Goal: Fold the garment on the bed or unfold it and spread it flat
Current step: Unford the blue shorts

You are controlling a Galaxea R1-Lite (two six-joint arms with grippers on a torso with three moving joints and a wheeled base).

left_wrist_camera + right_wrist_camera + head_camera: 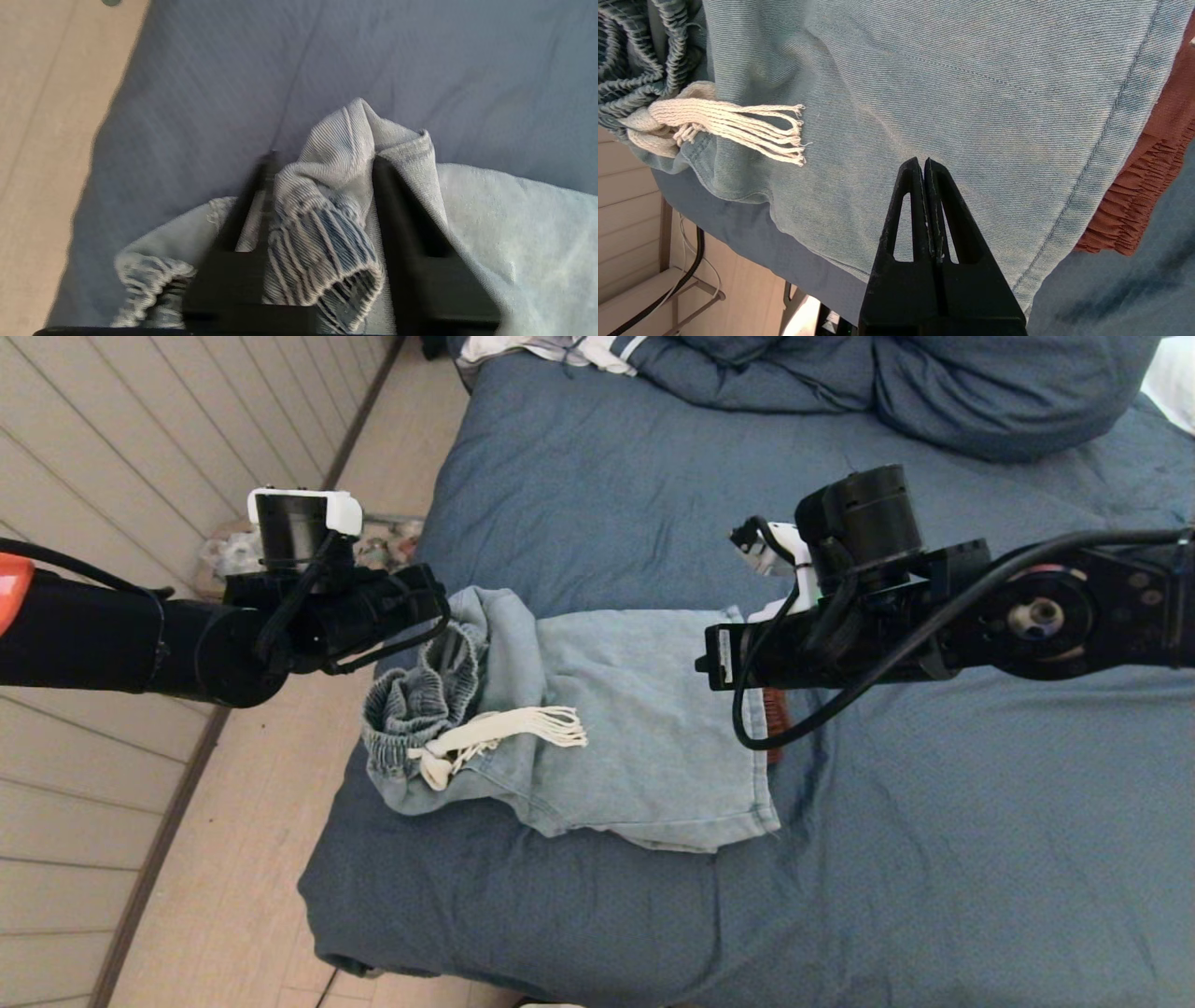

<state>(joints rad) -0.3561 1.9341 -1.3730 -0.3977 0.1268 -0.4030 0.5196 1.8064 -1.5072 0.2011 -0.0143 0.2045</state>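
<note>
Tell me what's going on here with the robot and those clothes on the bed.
The robot is working on a pair of light denim shorts lying on the bed. Its left gripper is open over the bunched-up elastic waistband at the bed's left edge. The right gripper hangs over the leg end of the shorts, fingers pressed together and holding nothing. The cream drawstring lies loose on top, and a rust-coloured garment peeks out from underneath. The shorts are folded over but rumpled at the waist.

A home bedroom, shown by the large bed (607,476) with bunched blue duvet (887,383) at 12 o'clock and wooden floor (243,859) at 9 o'clock.
</note>
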